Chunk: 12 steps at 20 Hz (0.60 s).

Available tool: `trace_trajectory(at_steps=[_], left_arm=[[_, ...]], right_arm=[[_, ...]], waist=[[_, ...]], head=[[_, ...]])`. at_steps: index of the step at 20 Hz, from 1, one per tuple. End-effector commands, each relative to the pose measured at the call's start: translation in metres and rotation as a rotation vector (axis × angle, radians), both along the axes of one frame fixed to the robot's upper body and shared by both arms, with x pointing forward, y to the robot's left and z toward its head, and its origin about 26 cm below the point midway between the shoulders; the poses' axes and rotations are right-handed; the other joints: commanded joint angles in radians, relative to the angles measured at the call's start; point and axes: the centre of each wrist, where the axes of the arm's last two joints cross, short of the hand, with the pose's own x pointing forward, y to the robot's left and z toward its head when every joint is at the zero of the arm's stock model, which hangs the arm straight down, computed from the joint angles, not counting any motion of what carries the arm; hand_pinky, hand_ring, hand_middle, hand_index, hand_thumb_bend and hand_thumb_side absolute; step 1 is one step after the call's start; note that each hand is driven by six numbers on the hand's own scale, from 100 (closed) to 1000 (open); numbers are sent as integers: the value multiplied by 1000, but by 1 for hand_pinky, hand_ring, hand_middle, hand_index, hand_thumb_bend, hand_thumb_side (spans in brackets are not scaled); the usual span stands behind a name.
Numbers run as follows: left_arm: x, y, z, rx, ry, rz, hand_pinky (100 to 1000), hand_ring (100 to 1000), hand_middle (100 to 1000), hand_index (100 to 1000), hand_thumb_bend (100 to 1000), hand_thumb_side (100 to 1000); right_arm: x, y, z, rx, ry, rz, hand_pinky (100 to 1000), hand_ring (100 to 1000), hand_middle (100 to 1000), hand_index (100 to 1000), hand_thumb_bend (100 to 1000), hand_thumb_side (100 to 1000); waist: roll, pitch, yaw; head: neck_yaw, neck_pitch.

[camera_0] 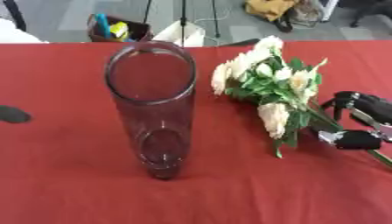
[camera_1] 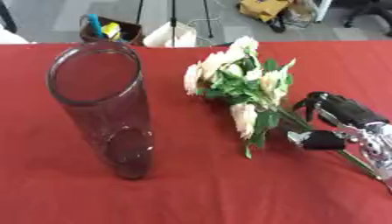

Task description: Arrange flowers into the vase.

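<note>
Lying on the red cloth [camera_0: 69, 175], the flowers [camera_0: 272, 83] are just to the right of the vase [camera_0: 152, 105], with cream blooms and green leaves pointing to the far side and the stems [camera_1: 348, 159] running toward the near right. The vase is purple-tinted glass, upright and empty, standing near the middle of the table. The right hand [camera_1: 337, 127] is at the stems, its black fingers open around them close under the leaves, so it is not gripping the bunch, and the bunch rests on the cloth. A dark thing [camera_0: 12, 114] shows at the left edge of the left eye view; I cannot tell what it is. Behind the table are tripod legs [camera_0: 182, 17] and a box [camera_0: 115, 28].
</note>
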Motion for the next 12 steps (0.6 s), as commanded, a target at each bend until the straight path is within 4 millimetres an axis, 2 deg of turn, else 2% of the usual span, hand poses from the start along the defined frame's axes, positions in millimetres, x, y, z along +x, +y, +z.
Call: trace_trajectory(at_steps=[1,3,4,7,10,12], left_arm=[[-2,-2,6,12,-27,-11,519,499,701,774,100,992],[-2,-2,6,12,-28,-10,519,498,699,774,100,992],[-2,-2,6,12,-29,-10,519,498,699,773,100,992],[-2,-3,6,12,-30,-10,519,498,700,773,100,992],[-2,-3,6,15,-29,-9,519,497,699,773,100,991],[-2,-3,6,16,-29,-9,518,497,698,773,100,992]], right_arm=[[-1,-7,4,-50,-22,-35,741,961,538,841,293,787],[-1,-10,-1,-57,-7,-49,742,960,523,838,326,778],[-1,-10,-3,-55,2,-49,743,961,522,836,295,779],[-1,-8,-4,-47,14,-35,739,957,509,823,291,770],[-1,-4,-2,-28,20,-16,706,925,456,763,278,734],[-2,-2,-1,-15,22,-5,669,900,413,704,235,682]], waist=[[-3,-17,3],[-3,-15,6],[-3,-14,7],[-3,-11,7],[-4,-10,7],[-4,-9,7]], head=[[-4,-7],[-6,-8],[-7,-8],[-8,-8],[-7,-7],[-6,-7]])
